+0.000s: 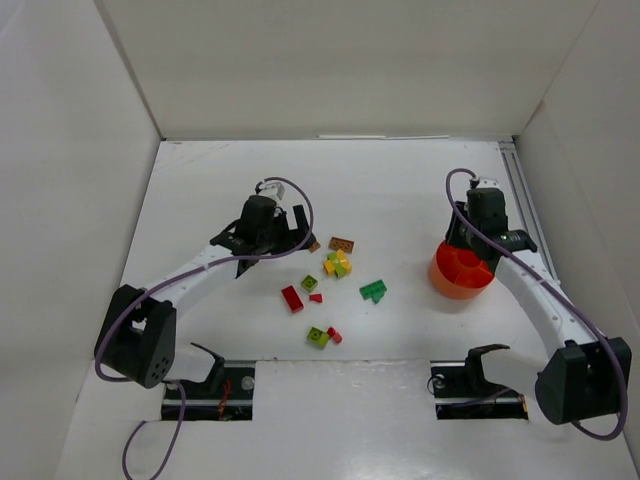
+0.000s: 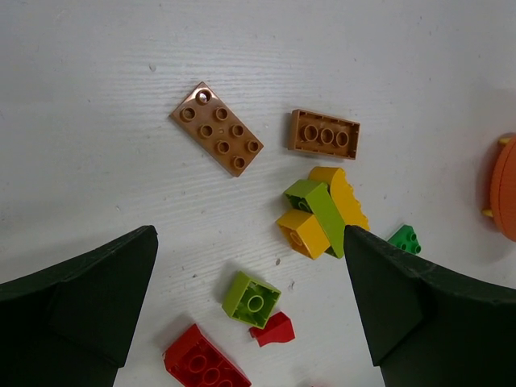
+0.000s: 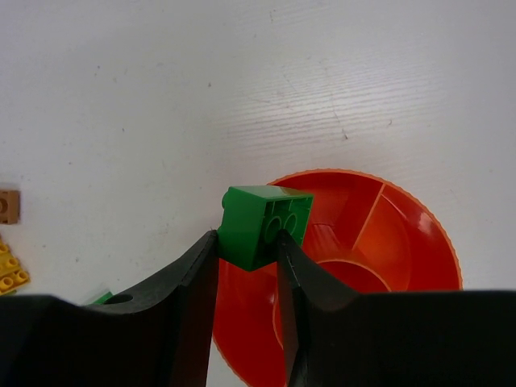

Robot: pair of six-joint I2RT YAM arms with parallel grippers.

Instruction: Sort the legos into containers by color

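My right gripper (image 3: 247, 242) is shut on a dark green lego (image 3: 254, 222), held upside down just above the left rim of the orange divided bowl (image 3: 403, 242). My left gripper (image 2: 250, 242) hangs open over the loose legos. Between its fingers lie a lime brick (image 2: 251, 299) and a small red piece (image 2: 274, 329). A red brick (image 2: 201, 363) lies nearer. Beyond them are a yellow and lime cluster (image 2: 322, 214), a brown plate (image 2: 218, 129) and a brown brick (image 2: 325, 134). From above, the bowl (image 1: 460, 275) sits right of the pile.
More dark green legos (image 1: 373, 291) lie between the pile and the bowl, and a lime and red pair (image 1: 322, 337) lies nearer the arms. White walls enclose the table on three sides. A metal rail (image 1: 520, 190) runs along the right edge.
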